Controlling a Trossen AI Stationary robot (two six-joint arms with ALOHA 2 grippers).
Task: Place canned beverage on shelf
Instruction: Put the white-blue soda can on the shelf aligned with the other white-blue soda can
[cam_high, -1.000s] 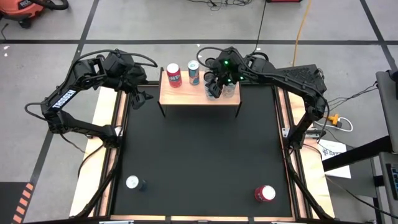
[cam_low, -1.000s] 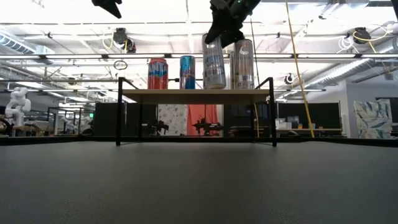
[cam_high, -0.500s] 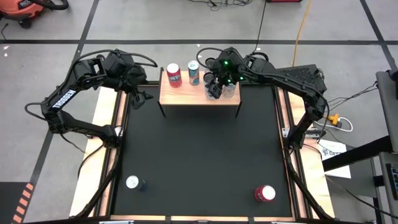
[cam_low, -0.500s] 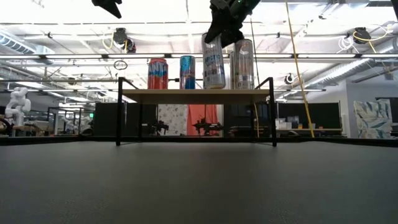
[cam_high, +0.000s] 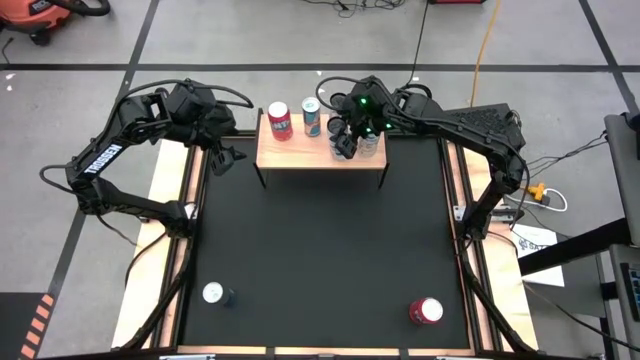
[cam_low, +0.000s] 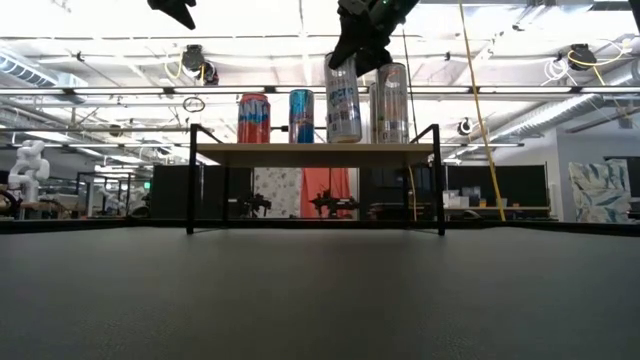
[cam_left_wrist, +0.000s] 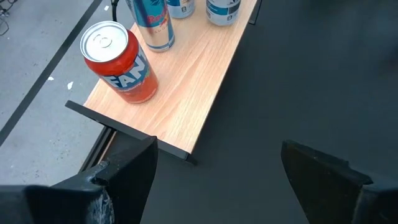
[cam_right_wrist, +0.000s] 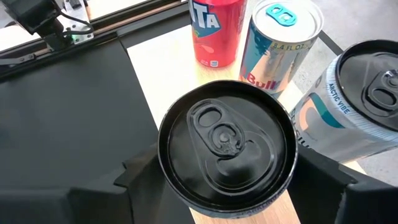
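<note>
The shelf (cam_high: 320, 148) is standing at the far middle of the black desk (cam_high: 320, 250), and five cans are sitting upright on it. From left to right they are a red can (cam_high: 280, 121), a blue and silver can (cam_high: 312, 116), a tall black-topped can (cam_low: 343, 98) with another black-topped can behind it, and a pale silver can (cam_low: 391, 102).

The right tool (cam_high: 347, 135) is hanging directly over the front black-topped can, which is resting on the shelf board. In the right wrist view its two dark fingers (cam_right_wrist: 140, 180) are standing apart on either side of that can's lid (cam_right_wrist: 225, 146), with no visible gap on either side, so the tool is closed on the can. The pale silver can is sitting just beside the front black-topped one on its right, so close that I cannot tell whether they are touching.

The left tool (cam_left_wrist: 214, 177) is waiting off the shelf's left end, above the desk's far left edge, with its fingers (cam_left_wrist: 130, 171) wide apart and gripping nothing.

Two more cans are resting near the desk's near edge: a silver-topped one (cam_high: 213, 293) at the near left and a red one (cam_high: 425, 311) at the near right, well apart from each other and from the shelf.
</note>
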